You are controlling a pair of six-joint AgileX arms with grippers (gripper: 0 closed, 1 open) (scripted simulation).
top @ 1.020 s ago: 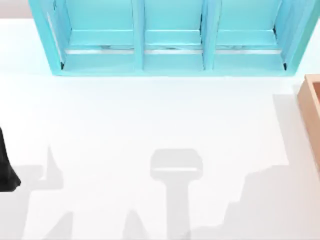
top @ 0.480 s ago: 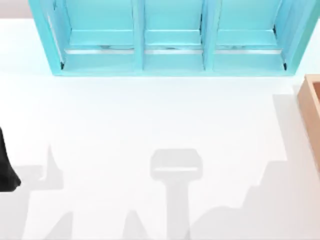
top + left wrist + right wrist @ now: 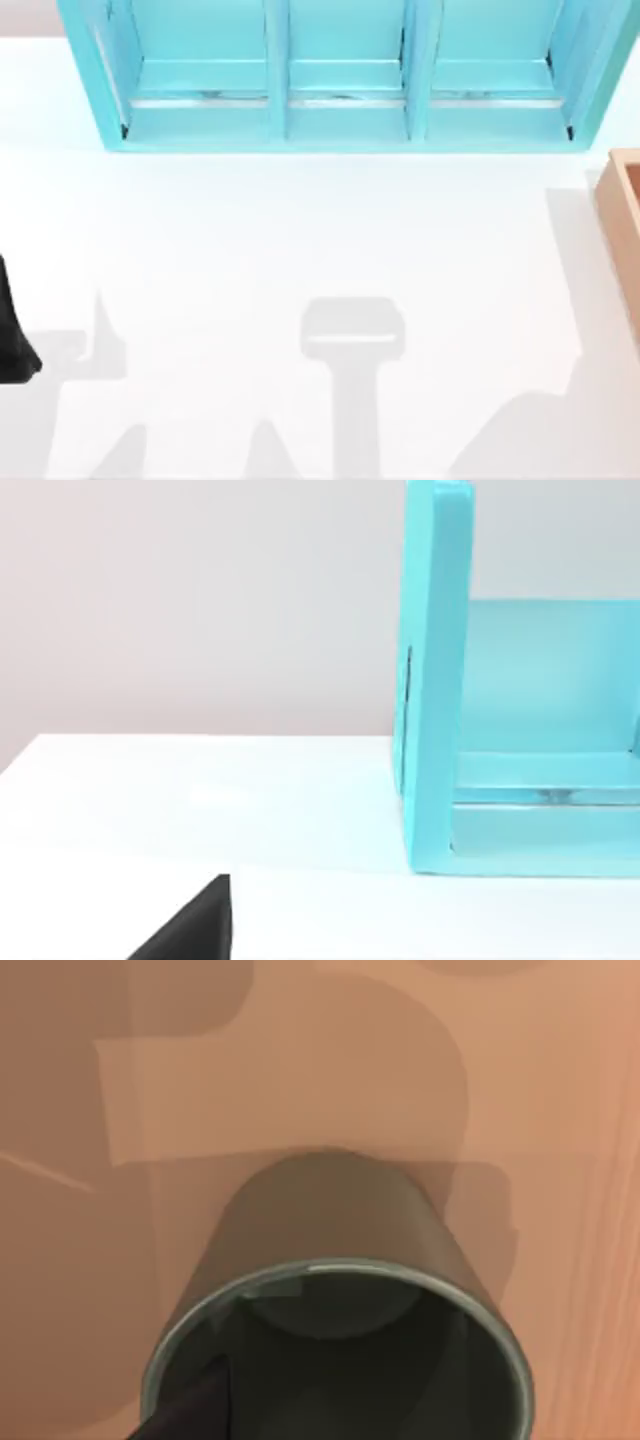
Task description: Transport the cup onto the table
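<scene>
Cup point(image 3: 335, 1260): upright on tan wooden box point(image 3: 300, 1070) floor.
Right hand: grip state not discernible.
Tabletop point(image 3: 300, 230): open between turquoise shelf unit point(image 3: 345, 120) and near edge.

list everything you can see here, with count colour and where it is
table: 1, white, spans the top view under everything
shelf unit: 1, turquoise, three open compartments, at the table's far edge
wooden box: 1, tan, at the table's right edge
cup: 1, olive-grey, dark inside, upright on a tan wooden surface close under the right wrist camera
left arm: 1, black, parked at the table's left edge
right gripper: a dark fingertip at the cup's rim, seemingly just inside it
</scene>
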